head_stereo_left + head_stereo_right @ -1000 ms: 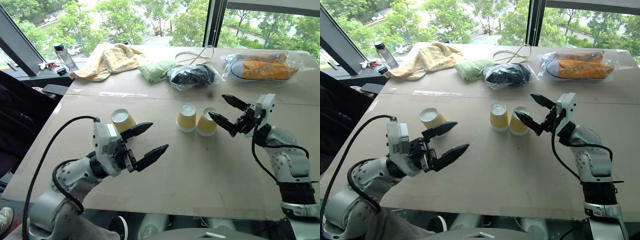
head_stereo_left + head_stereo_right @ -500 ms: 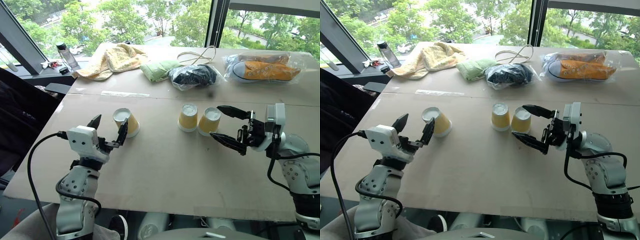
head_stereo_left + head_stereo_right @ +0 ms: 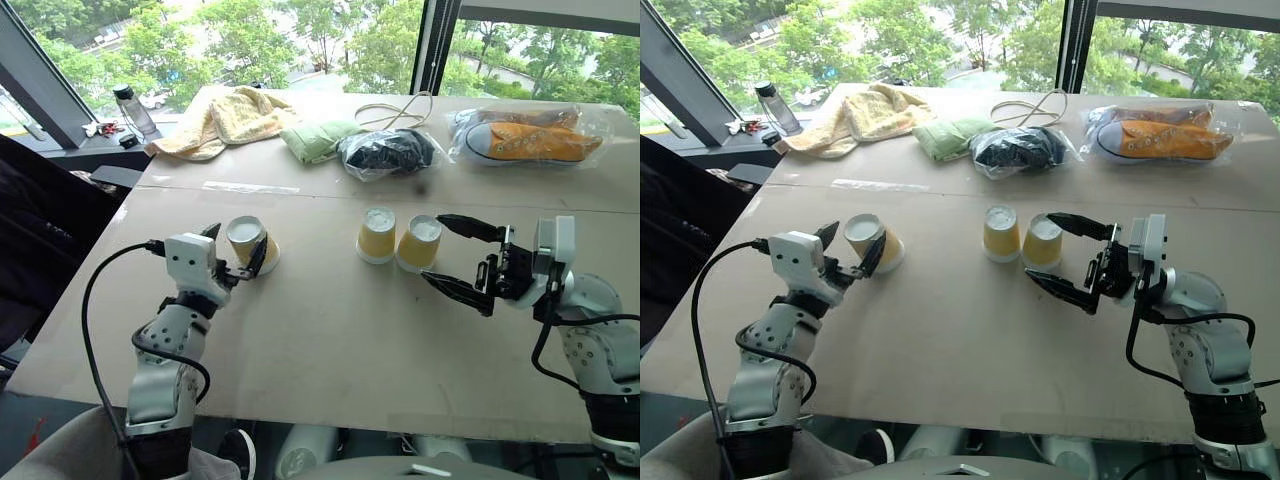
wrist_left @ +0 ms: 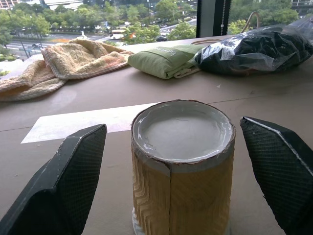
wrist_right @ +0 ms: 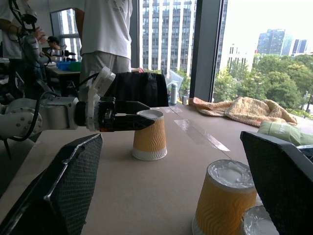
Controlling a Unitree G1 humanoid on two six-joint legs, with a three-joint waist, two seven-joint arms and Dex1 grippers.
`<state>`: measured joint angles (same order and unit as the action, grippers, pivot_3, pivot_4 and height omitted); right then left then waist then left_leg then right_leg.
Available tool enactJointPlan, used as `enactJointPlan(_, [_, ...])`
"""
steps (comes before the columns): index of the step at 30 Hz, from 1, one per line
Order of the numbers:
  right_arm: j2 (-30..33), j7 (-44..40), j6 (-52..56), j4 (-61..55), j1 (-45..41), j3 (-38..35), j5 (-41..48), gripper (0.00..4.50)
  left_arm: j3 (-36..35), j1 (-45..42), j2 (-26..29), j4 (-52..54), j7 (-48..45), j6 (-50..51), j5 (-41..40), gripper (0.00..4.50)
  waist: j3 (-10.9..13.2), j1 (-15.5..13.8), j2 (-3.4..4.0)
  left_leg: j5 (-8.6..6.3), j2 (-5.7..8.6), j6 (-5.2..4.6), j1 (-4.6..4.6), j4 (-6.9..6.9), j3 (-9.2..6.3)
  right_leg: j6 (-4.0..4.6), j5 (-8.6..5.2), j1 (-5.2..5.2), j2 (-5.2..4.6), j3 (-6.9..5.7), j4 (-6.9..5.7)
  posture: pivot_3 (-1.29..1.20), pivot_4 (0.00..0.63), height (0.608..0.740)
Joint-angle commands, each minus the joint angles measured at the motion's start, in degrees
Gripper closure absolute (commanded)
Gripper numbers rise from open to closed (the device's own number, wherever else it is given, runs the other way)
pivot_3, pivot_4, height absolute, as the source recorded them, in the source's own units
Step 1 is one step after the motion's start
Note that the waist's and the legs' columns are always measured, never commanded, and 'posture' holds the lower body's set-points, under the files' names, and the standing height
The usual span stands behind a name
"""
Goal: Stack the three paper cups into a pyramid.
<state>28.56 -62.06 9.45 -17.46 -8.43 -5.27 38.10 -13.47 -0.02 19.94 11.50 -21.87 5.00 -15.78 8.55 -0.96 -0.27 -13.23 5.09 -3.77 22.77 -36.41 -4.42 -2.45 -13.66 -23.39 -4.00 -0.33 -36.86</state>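
- The left claw (image 3: 236, 252) stands released, its two black fingers spread wide with the lone paper cup (image 3: 250, 245) between them. The left wrist view shows a clear gap on each side, so nothing is pinched yet.
- That cup sits upside down on the table (image 3: 330, 340), white base up, centred between the left claw's fingers and roughly level with the upper part of them.
- To do this step well, I would close evenly on the ribbed yellow wall, below the white band, so both pads (image 4: 68, 181) meet it together. A one-sided touch would likely skid so light a cup across the board.
- Squeeze only enough to hold. Thin paper will probably dent, and a crushed cup will not sit flat on top.
- Away to the left claw's right stand the other two cups: the middle cup (image 3: 376, 235) and the right-hand cup (image 3: 419, 243), both inverted and just beside each other. They look like the base row.
- The right claw (image 3: 455, 256) hangs released just beyond that pair, fingers wide and pointing toward the right-hand cup, gripping nothing.
- Lift straight up before travelling, then set the cup across the seam of the pair.
- Towels (image 3: 232, 118), bags and a water bottle (image 3: 127, 108) lie well beyond the claws, out of the way.
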Motion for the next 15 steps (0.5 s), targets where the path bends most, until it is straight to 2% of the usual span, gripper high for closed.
enactJointPlan(1, [0.35, 0.24, -1.37, -1.84, 0.59, -0.76, -0.21, 0.04, 0.16, -1.21, 0.30, -0.22, -0.09, -0.72, 0.26, 0.00, 0.00, 0.08, 0.00, 0.00, 0.00, 0.00, 0.00, 0.00, 0.00, 0.00, 0.00, 0.00, 0.00, 0.01, 0.00, 0.00, 0.150, 0.740])
enactJointPlan(2, [0.38, 0.37, -1.38, -2.03, 0.79, -0.79, -0.20, 0.00, 0.17, -1.51, 0.28, -0.42, -0.04, -0.62, 0.15, 0.40, 0.00, 0.09, 0.00, 0.00, 0.00, 0.00, 0.00, 0.00, 0.00, 0.00, 0.00, -0.01, 0.00, 0.01, 0.00, 0.00, 0.150, 0.740])
enactJointPlan(4, [0.45, 0.67, -1.33, -2.37, 1.10, -0.90, -0.21, 0.00, 0.47, -1.95, 0.65, -0.66, -0.55, -0.70, 0.20, 0.61, 0.00, 0.06, 0.00, 0.00, 0.00, 0.01, 0.00, 0.00, 0.00, 0.00, 0.00, -0.01, 0.00, 0.00, 0.00, 0.00, 0.150, 0.740])
enactJointPlan(5, [0.49, 0.80, -1.29, -2.51, 1.21, -0.95, -0.21, 0.00, 0.56, -2.14, 0.73, -0.68, -0.65, -0.67, 0.22, 1.18, 0.00, 0.04, 0.00, 0.00, 0.00, 0.00, 0.00, 0.00, 0.00, 0.00, 0.00, -0.01, 0.00, 0.00, 0.00, 0.00, 0.150, 0.740])
enactJointPlan(6, [0.55, 0.89, -1.26, -2.62, 1.30, -0.98, -0.19, 0.00, 0.60, -2.32, 0.74, -0.64, -0.66, -0.60, 0.26, 1.48, 0.00, 0.03, 0.00, 0.00, 0.00, 0.01, 0.00, 0.00, 0.00, 0.00, 0.00, -0.01, 0.00, 0.00, -0.01, 0.00, 0.150, 0.740])
enactJointPlan(7, [0.60, 0.99, -1.24, -2.70, 1.37, -0.98, -0.17, 0.00, 0.64, -2.60, 0.79, -0.55, -0.62, -0.61, 0.39, 2.04, 0.00, 0.02, 0.00, 0.00, 0.00, 0.00, 0.00, 0.00, 0.00, 0.00, 0.00, -0.01, 0.00, 0.00, -0.01, 0.00, 0.150, 0.740])
enactJointPlan(15, [0.94, 2.08, -1.50, -3.03, 1.95, -1.57, -0.18, 0.00, 2.43, -7.98, 2.16, 1.87, -1.81, 2.11, -0.24, 2.14, 0.00, -0.02, -0.01, 0.00, 0.00, 0.01, 0.00, 0.00, 0.00, 0.00, 0.01, -0.01, 0.00, 0.00, -0.01, 0.00, 0.150, 0.740])
